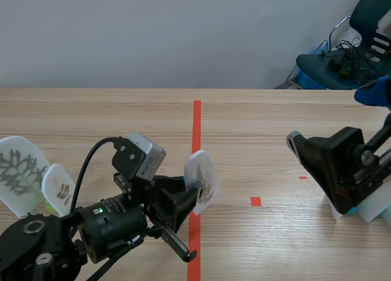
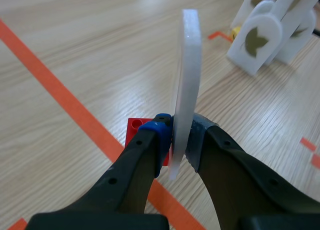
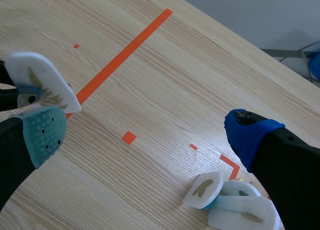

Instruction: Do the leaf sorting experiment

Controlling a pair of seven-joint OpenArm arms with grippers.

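Black fingers of the left gripper (image 2: 172, 140) are clamped on the lower end of a white leaf tile (image 2: 189, 65), one pad on each flat face. The tile is held over the orange tape line (image 1: 196, 146), near the middle of the table (image 1: 263, 122).

It stands on edge, its long axis close to upright and its rounded tip on top. From the left wrist only the thin edge shows, so the faces look out to either side of the gripper. The face with the fern-like print is turned toward the right arm's side.

The right gripper (image 3: 147, 132) is wide apart and holds nothing. It hangs near a cluster of leaf tiles (image 3: 235, 205) on the right side. Two more tiles, a large one (image 1: 21, 171) and a small one (image 1: 59, 189), stand at the far left.

The step in hand looks like carrying this tile to its matching group. The hold is low and most of the tile rises above the pads, so it could pivot. A firm clamp and a slow, level carry would suit it. It should come down bottom end first and upright, beside the group rather than against it, since those standing tiles look easy to tip. Only then should the fingers part. Which group the print belongs with I cannot tell.
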